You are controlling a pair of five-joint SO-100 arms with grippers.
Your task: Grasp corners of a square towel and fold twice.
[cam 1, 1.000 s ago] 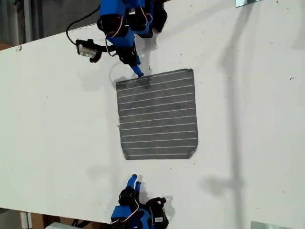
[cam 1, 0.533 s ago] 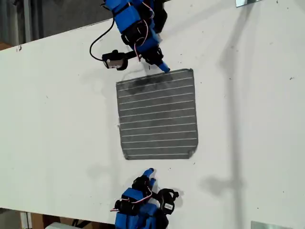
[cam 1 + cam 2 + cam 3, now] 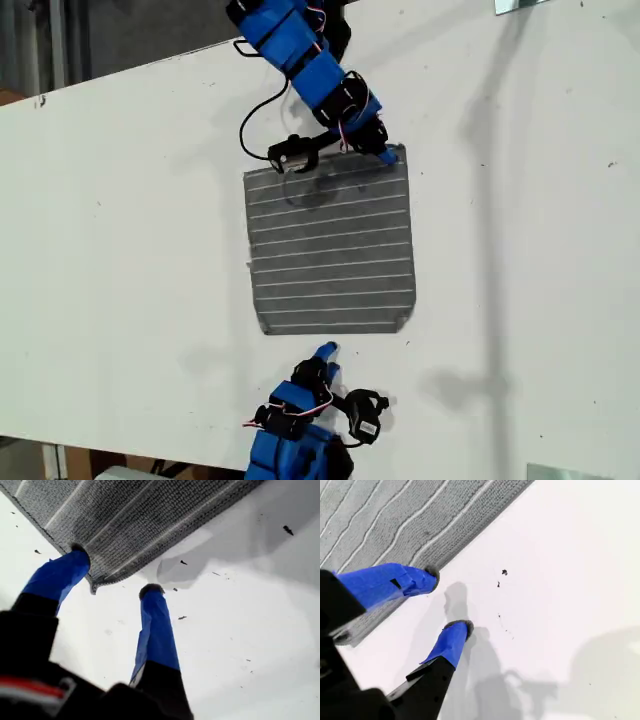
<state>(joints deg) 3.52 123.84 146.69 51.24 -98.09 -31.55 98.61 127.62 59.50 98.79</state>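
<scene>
The towel (image 3: 330, 240) lies flat on the white table, dark grey with thin white stripes. My first gripper (image 3: 386, 155) comes in from the exterior view's top and stands open at the towel's top right corner (image 3: 400, 150). In the first wrist view that corner (image 3: 95, 582) sits between the blue fingers (image 3: 155, 625) of my first gripper (image 3: 115, 572), one tip at the towel (image 3: 135, 515) edge. My second gripper (image 3: 325, 352) is open just below the towel's bottom edge. In the second wrist view my second gripper (image 3: 447, 600) has one finger over the towel (image 3: 380, 520) edge and the other over bare table.
The white table (image 3: 520, 250) extends widely on both sides of the towel in the exterior view. A black cable (image 3: 255, 120) loops beside the first arm. Metal pieces sit at the exterior view's top right (image 3: 520, 5) and bottom right (image 3: 560, 470) edges.
The first gripper has swept along the towel's top edge from its left corner to its right corner in the exterior view. The second gripper moved right and closer to the bottom edge.
</scene>
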